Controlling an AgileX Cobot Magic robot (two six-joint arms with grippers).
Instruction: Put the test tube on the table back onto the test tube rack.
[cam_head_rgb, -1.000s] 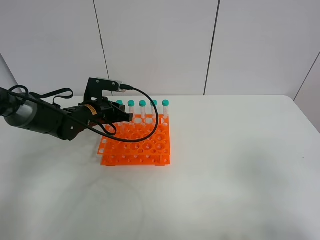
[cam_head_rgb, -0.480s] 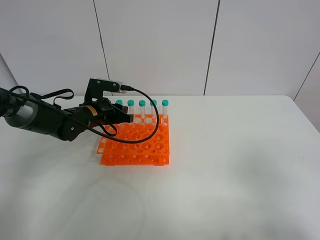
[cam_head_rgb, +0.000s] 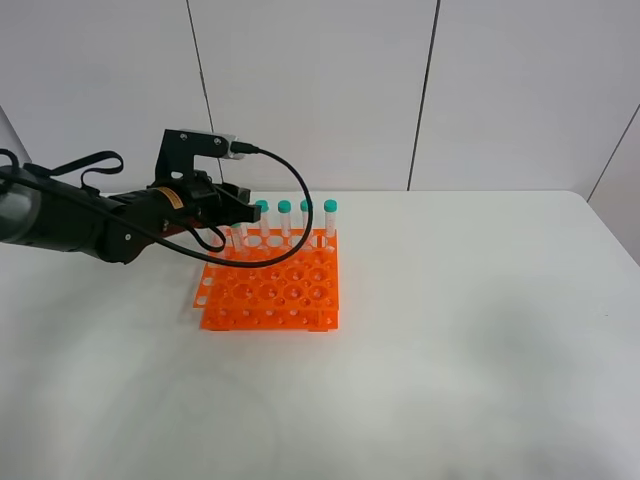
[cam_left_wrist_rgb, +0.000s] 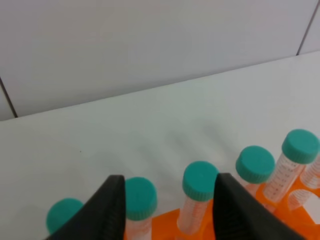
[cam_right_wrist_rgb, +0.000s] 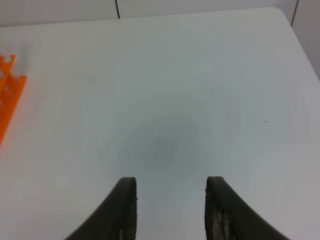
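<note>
white table carries the orange test tube rack, where the test tube stands in the back row between the open, empty left gripper jaws, which could snag its neighbours.

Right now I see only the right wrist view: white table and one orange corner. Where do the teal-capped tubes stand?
Observer: Six slim clear plastic tubes with teal-green caps stand in the far row of the bright orange plastic rack.
Operator: And the left tool?
Observer: The left tool is open at that row, one cap between its fingers.
Operator: Any tube lying on the table?
Observer: None shows on the large white tabletop in the high view.
</note>
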